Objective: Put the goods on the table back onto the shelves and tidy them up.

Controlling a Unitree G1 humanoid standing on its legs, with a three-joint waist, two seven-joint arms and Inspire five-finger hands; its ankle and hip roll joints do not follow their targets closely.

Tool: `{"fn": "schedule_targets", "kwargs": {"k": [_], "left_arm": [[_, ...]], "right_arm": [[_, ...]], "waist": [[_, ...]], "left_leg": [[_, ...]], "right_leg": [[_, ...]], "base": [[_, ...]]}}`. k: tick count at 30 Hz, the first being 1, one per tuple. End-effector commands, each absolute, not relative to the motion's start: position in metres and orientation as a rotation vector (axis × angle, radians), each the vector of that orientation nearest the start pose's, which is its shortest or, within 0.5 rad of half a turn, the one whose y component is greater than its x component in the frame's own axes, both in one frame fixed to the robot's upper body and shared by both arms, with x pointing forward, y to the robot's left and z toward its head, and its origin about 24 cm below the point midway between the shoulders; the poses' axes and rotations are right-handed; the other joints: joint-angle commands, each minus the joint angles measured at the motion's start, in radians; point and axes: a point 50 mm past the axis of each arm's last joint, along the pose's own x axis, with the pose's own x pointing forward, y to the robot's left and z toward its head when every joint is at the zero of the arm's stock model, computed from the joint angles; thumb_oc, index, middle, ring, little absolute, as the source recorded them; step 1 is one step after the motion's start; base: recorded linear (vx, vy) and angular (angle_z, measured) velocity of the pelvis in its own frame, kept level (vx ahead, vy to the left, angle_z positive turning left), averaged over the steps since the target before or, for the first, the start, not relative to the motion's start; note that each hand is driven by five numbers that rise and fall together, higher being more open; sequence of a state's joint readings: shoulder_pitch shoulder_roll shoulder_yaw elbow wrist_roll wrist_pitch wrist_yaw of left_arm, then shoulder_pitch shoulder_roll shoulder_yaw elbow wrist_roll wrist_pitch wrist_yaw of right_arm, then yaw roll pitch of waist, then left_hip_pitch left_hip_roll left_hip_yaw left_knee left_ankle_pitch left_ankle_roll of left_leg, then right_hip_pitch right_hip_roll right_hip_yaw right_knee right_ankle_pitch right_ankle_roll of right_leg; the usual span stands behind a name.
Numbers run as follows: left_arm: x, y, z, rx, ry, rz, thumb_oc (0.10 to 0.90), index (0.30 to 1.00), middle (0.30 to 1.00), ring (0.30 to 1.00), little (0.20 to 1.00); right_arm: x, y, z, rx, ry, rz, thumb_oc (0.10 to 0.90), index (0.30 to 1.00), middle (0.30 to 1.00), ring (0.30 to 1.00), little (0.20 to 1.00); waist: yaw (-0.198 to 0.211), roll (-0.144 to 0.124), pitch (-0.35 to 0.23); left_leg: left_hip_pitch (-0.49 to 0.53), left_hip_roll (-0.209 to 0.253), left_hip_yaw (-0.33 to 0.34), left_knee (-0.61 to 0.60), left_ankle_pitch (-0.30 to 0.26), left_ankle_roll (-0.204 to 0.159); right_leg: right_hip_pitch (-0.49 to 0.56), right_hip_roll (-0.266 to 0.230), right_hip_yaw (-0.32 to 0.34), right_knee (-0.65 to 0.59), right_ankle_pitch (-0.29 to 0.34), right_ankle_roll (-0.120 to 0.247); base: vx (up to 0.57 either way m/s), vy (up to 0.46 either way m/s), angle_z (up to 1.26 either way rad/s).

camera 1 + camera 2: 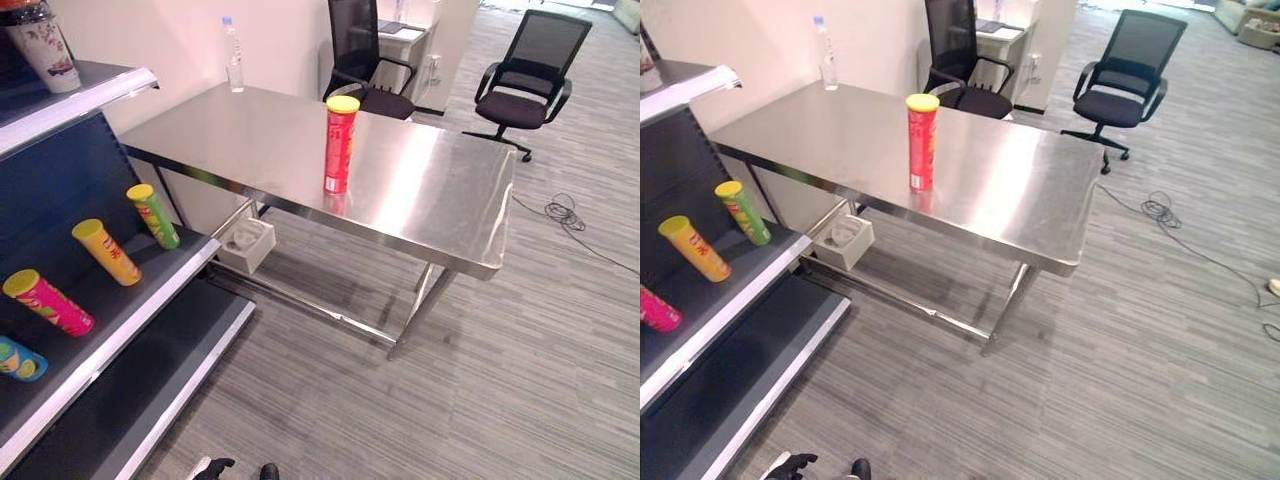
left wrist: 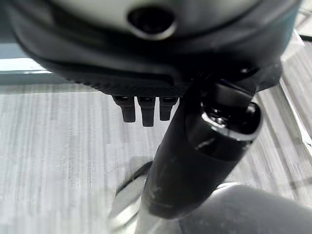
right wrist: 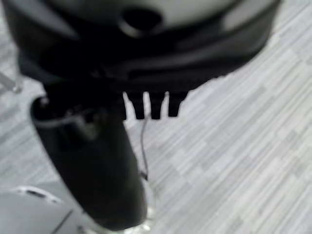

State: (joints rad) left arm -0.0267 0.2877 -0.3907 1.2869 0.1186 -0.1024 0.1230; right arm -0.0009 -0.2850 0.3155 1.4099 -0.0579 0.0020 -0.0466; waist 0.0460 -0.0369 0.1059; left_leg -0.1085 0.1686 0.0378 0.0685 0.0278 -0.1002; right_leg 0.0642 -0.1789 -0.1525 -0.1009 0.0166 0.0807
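A red can (image 1: 340, 145) with a yellow lid stands upright on the steel surface (image 1: 440, 200), near its front edge and well apart from both side edges. A clear bottle (image 1: 233, 56) stands at the far corner by the wall. To my left, four cans stand on the shelf (image 1: 150, 300). My left robot hand (image 2: 146, 109) and right robot hand (image 3: 151, 105) hang over bare floor, fingers relaxed, holding nothing.
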Motion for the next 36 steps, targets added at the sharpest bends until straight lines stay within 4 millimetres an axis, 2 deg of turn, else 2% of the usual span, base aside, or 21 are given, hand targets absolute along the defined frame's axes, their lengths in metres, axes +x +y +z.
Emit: {"fn": "schedule_targets", "kwargs": {"k": [1,4,6,7,10,12,13,14,15,16,18,19,21,22,23,24,25,29,33,35,36], "left_arm": [[0.119,0.173,-0.161,0.540,1.006,-0.293,0.800,0.900,0.900,0.900,0.900],[0.117,0.172,-0.162,0.569,1.007,-0.330,0.800,0.900,0.900,0.900,0.900],[0.123,0.176,-0.160,0.605,0.992,-0.348,0.800,0.900,0.900,0.900,0.900],[0.123,0.176,-0.160,0.605,0.992,-0.348,0.800,0.900,0.900,0.900,0.900],[0.123,0.190,-0.159,0.602,1.007,-0.284,0.800,0.900,0.900,0.900,0.900],[0.121,0.201,-0.158,0.578,1.030,-0.223,0.800,0.900,0.900,0.900,0.900],[0.121,0.201,-0.158,0.578,1.030,-0.223,0.800,0.900,0.900,0.900,0.900],[0.117,0.206,-0.159,0.597,1.055,-0.223,0.800,0.900,0.900,0.900,0.900],[0.115,0.210,-0.159,0.623,1.064,-0.229,0.800,0.900,0.900,0.900,0.900],[0.115,0.210,-0.159,0.623,1.064,-0.229,0.800,0.900,0.900,0.900,0.900],[0.113,0.219,-0.158,0.642,1.070,-0.216,0.800,0.900,0.900,0.900,0.900],[0.116,0.225,-0.155,0.645,1.059,-0.188,0.800,0.900,0.900,0.900,0.900],[0.123,0.226,-0.153,0.647,1.039,-0.174,0.800,0.900,0.900,0.900,0.900],[0.123,0.226,-0.153,0.647,1.039,-0.174,0.800,0.900,0.900,0.900,0.900],[0.130,0.224,-0.151,0.651,1.018,-0.177,0.800,0.900,0.900,0.900,0.900],[0.130,0.224,-0.151,0.650,1.017,-0.177,0.800,0.900,0.900,0.900,0.900],[0.138,0.216,-0.150,0.649,0.987,-0.198,0.800,0.900,0.900,0.900,0.900],[0.150,0.195,-0.148,0.698,0.917,-0.318,0.800,0.900,0.900,0.900,0.900],[0.146,0.193,-0.150,0.689,0.930,-0.340,0.800,0.900,0.900,0.900,0.900],[0.141,0.193,-0.152,0.682,0.952,-0.338,0.800,0.900,0.900,0.900,0.900],[0.134,0.196,-0.155,0.688,0.988,-0.332,0.800,0.900,0.900,0.900,0.900]], "right_arm": [[0.063,-0.282,-0.154,-0.536,1.397,-0.070,0.800,0.900,0.900,0.900,0.900],[0.059,-0.281,-0.155,-0.518,1.412,-0.079,0.800,0.900,0.900,0.900,0.900],[0.065,-0.275,-0.157,-0.494,1.394,-0.069,0.800,0.900,0.900,0.900,0.900],[0.065,-0.275,-0.157,-0.494,1.394,-0.069,0.800,0.900,0.900,0.900,0.900],[0.085,-0.257,-0.159,-0.532,1.327,0.033,0.800,0.900,0.900,0.900,0.900],[0.103,-0.245,-0.158,-0.562,1.252,0.094,0.800,0.900,0.900,0.900,0.900],[0.103,-0.245,-0.158,-0.562,1.252,0.094,0.800,0.900,0.900,0.900,0.900],[0.117,-0.235,-0.156,-0.561,1.190,0.128,0.800,0.900,0.900,0.900,0.900],[0.116,-0.231,-0.157,-0.543,1.180,0.130,0.800,0.900,0.900,0.900,0.900],[0.116,-0.231,-0.157,-0.543,1.180,0.130,0.800,0.900,0.900,0.900,0.900],[0.114,-0.230,-0.157,-0.511,1.171,0.118,0.800,0.900,0.900,0.900,0.900],[0.118,-0.230,-0.155,-0.493,1.145,0.099,0.800,0.900,0.900,0.900,0.900],[0.119,-0.229,-0.155,-0.487,1.136,0.089,0.800,0.900,0.900,0.900,0.900],[0.119,-0.229,-0.155,-0.487,1.136,0.089,0.800,0.900,0.900,0.900,0.900],[0.116,-0.230,-0.155,-0.475,1.141,0.076,0.800,0.900,0.900,0.900,0.900],[0.116,-0.230,-0.155,-0.475,1.141,0.075,0.800,0.900,0.900,0.900,0.900],[0.111,-0.231,-0.157,-0.458,1.158,0.059,0.800,0.900,0.900,0.900,0.900],[0.100,-0.232,-0.159,-0.459,1.189,0.058,0.800,0.900,0.900,0.900,0.900],[0.095,-0.232,-0.161,-0.487,1.208,0.092,0.800,0.900,0.900,0.900,0.900],[0.105,-0.233,-0.158,-0.494,1.173,0.089,0.800,0.900,0.900,0.900,0.900],[0.120,-0.232,-0.153,-0.489,1.107,0.086,0.800,0.900,0.900,0.900,0.900]], "waist": [[0.047,0.068,-0.031],[0.038,0.077,-0.050],[0.030,0.058,-0.049],[0.030,0.057,-0.049],[0.026,0.033,-0.051],[0.033,0.027,-0.044],[0.034,0.026,-0.043],[0.020,0.029,-0.032],[0.009,0.023,-0.029],[0.009,0.022,-0.029],[0.002,0.023,-0.022],[0.000,0.015,-0.012],[-0.008,0.008,-0.002],[-0.008,0.008,-0.002],[-0.021,0.004,0.011],[-0.021,0.004,0.012],[-0.033,0.002,0.024],[-0.039,0.003,0.019],[-0.032,0.008,-0.008],[-0.031,0.011,-0.018],[-0.030,0.008,-0.024]], "left_leg": [[-0.038,0.121,-0.092,-0.139,0.080,-0.058],[-0.022,0.091,-0.053,-0.115,0.073,-0.073],[-0.030,0.038,-0.022,-0.063,0.031,-0.059],[-0.030,0.038,-0.021,-0.062,0.030,-0.059],[-0.002,-0.043,0.026,-0.069,-0.014,-0.007],[0.020,-0.074,0.047,-0.084,-0.028,0.018],[0.021,-0.075,0.048,-0.085,-0.028,0.019],[0.038,-0.088,0.073,-0.089,-0.037,0.033],[0.049,-0.097,0.084,-0.098,-0.034,0.042],[0.048,-0.097,0.084,-0.098,-0.034,0.042],[0.070,-0.105,0.095,-0.120,-0.034,0.058],[0.083,-0.117,0.121,-0.142,-0.034,0.066],[0.090,-0.130,0.134,-0.155,-0.036,0.073],[0.090,-0.130,0.134,-0.155,-0.036,0.073],[0.089,-0.145,0.130,-0.156,-0.039,0.077],[0.091,-0.144,0.130,-0.156,-0.041,0.077],[0.092,-0.157,0.120,-0.156,-0.044,0.079],[0.108,-0.177,0.094,-0.150,-0.059,0.082],[0.145,-0.174,0.075,-0.151,-0.067,0.071],[0.164,-0.170,0.065,-0.148,-0.071,0.062],[0.175,-0.159,0.070,-0.131,-0.082,0.050]], "right_leg": [[-0.002,-0.027,0.122,0.124,-0.106,0.081],[0.015,-0.105,0.124,0.102,-0.065,0.104],[-0.009,-0.175,0.134,0.092,0.012,0.125],[-0.009,-0.176,0.134,0.092,0.012,0.126],[-0.084,-0.255,0.159,0.121,0.206,0.132],[-0.128,-0.281,0.122,0.148,0.273,0.122],[-0.128,-0.282,0.123,0.147,0.274,0.123],[-0.146,-0.248,0.074,0.187,0.235,0.112],[-0.148,-0.199,0.091,0.191,0.190,0.101],[-0.149,-0.199,0.091,0.191,0.190,0.101],[-0.158,-0.091,0.138,0.197,0.070,0.084],[-0.171,-0.008,0.138,0.194,0.022,0.075],[-0.188,0.072,0.141,0.191,-0.002,0.067],[-0.187,0.072,0.141,0.191,-0.002,0.067],[-0.211,0.145,0.177,0.188,-0.012,0.064],[-0.210,0.146,0.177,0.190,-0.013,0.064],[-0.227,0.200,0.217,0.182,-0.008,0.059],[-0.211,0.212,0.230,0.153,0.005,0.043],[-0.171,0.209,0.204,0.134,0.007,0.034],[-0.147,0.206,0.195,0.123,0.004,0.028],[-0.127,0.207,0.192,0.114,0.000,0.022]], "base": [[0.31,0.445,-0.15],[0.31,0.523,-0.18],[0.13,0.381,-0.17],[0.12,0.393,-0.22],[0.12,0.375,-0.40],[0.05,0.243,-0.59],[0.02,0.297,-0.62],[0.02,0.282,-0.64],[0.02,0.280,-0.51],[0.04,0.184,-0.26],[0.03,0.196,0.03],[0.00,0.170,-0.30],[-0.01,0.097,-0.39],[0.02,0.064,-0.15],[0.02,0.040,-0.13],[0.07,0.059,-0.27],[0.05,0.019,-0.19],[0.16,-0.049,-0.06],[0.19,-0.098,0.29],[0.25,-0.128,0.22],[0.17,-0.111,0.25]]}}
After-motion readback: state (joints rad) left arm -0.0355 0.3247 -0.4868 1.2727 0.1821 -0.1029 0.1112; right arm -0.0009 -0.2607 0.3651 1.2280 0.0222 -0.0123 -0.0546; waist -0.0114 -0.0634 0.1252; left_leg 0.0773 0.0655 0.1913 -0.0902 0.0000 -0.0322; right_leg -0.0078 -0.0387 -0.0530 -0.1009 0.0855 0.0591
